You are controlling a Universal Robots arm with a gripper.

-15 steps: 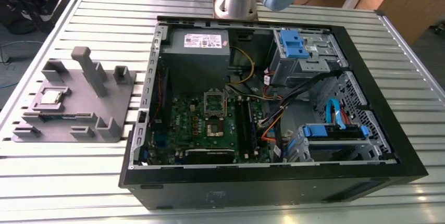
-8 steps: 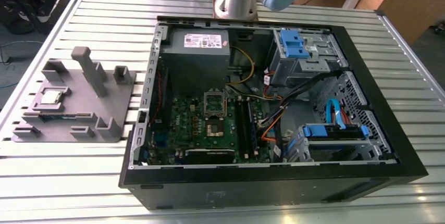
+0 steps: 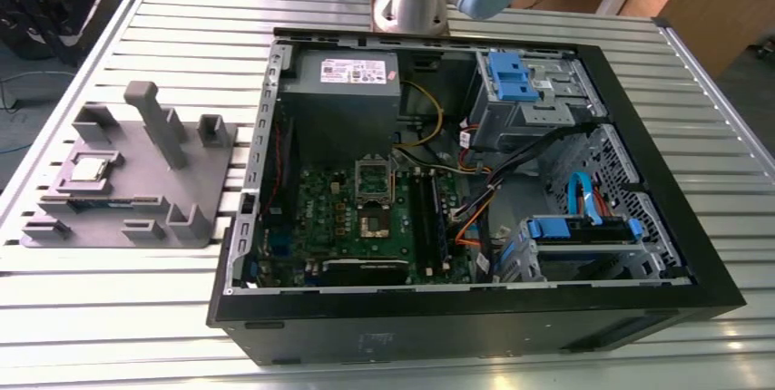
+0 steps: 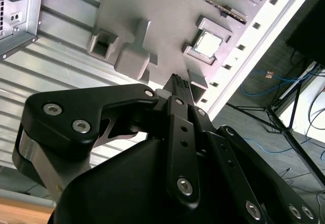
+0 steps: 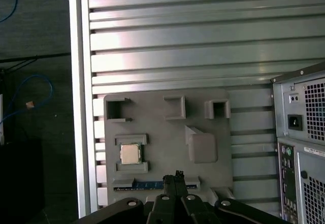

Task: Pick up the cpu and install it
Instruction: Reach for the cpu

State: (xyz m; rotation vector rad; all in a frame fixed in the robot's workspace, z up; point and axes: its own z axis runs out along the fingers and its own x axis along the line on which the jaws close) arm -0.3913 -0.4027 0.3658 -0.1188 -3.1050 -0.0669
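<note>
you have the tray (image 3: 212, 172) on the slatted table (image 3: 122, 317), to the exterior view's left of the open computer case (image 3: 485, 331). the cpu (image 3: 89, 170) sits in a pocket on the tray, well apart from the motherboard (image 3: 327, 218) lying inside the case.

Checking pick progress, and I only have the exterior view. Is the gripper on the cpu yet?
Observer: No. In both wrist views the gripper is shut on nothing, clear above the grey tray.
Operator: Cpu seated flat?
Observer: Yes. In the first wrist view the cpu lies flat in its pocket between two raised blocks, with nothing touching it.
Operator: Gripper lined up over it?
Observer: It doesn't look so. In the first wrist view the gripper's tips line up with the blue strip at the tray's edge, off to one side of the cpu.
</note>
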